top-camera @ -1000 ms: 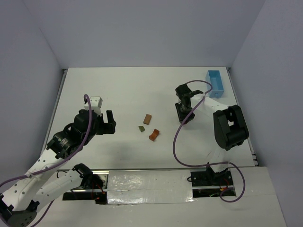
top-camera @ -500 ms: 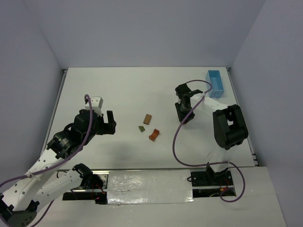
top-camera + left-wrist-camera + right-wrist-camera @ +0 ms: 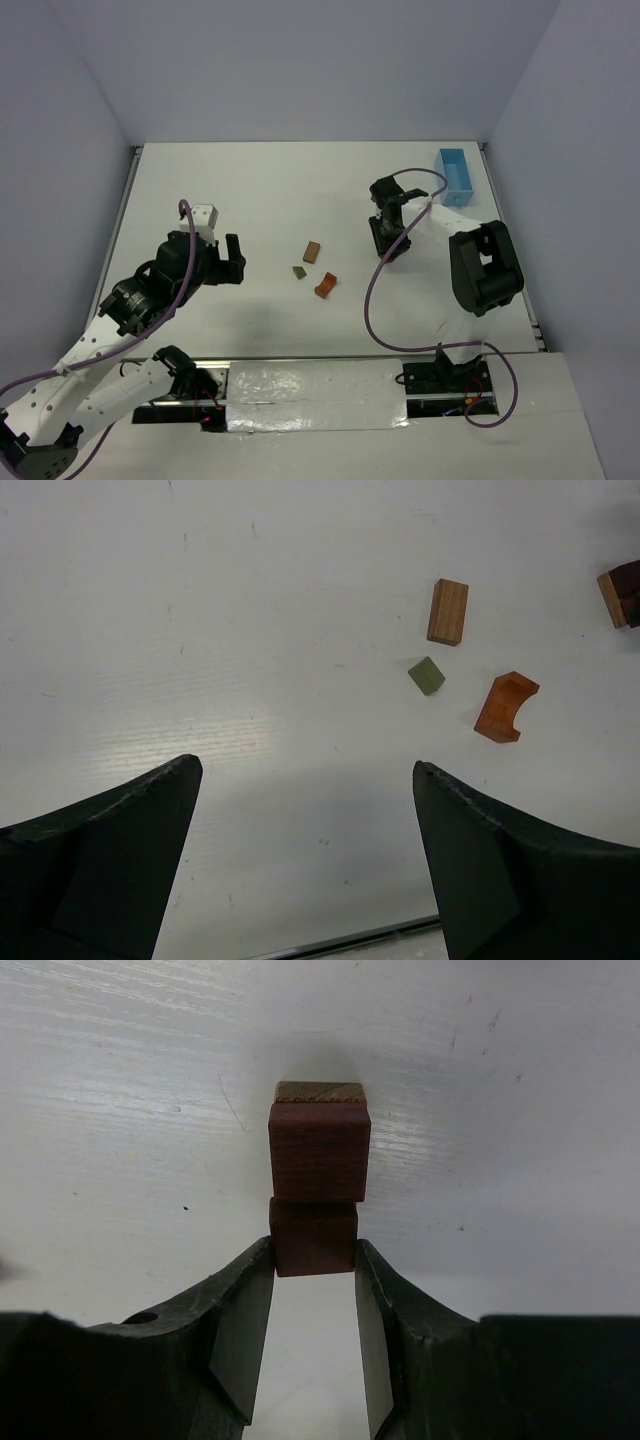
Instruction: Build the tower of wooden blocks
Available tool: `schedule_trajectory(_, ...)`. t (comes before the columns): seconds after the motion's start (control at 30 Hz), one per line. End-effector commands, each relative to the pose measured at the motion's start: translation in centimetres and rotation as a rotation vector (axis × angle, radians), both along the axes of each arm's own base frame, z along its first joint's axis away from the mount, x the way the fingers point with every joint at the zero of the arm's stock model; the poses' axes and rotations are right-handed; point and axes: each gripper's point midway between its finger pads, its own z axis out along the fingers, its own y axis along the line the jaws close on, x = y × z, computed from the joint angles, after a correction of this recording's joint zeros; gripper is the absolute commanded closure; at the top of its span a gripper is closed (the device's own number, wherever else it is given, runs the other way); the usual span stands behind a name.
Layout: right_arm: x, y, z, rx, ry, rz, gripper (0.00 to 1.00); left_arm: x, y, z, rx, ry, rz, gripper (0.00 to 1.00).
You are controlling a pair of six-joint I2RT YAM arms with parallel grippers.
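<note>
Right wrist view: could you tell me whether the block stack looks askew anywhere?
Slightly: the nearer dark red block in the right gripper is stepped in from the right edge of the farther dark red block.

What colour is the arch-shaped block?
The arch-shaped block is orange; left wrist view shows it best.

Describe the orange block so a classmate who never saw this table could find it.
On the white table, three loose blocks lie between the left arm and right arm. The orange block is nearest the near edge. Unlike the tan block and olive-green block, it has a curved notch.
</note>
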Motion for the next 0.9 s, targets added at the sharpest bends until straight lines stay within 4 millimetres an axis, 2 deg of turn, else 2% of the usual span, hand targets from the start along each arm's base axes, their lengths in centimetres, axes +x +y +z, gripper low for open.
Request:
schedule_trajectory(0.0, 1.26, 0.00, 0.50, -0.005, -0.028, -0.001, 0.56, 0.41, -0.60, 0.56, -0.012, -0.028, -0.023, 0.01)
schedule_trajectory(0.87, 1.71, -0.15, 0.77, -0.017, -0.043, 0.001, 0.63, 0.44, -0.77, 0.56, -0.014, -0.028, -0.031, 0.00)
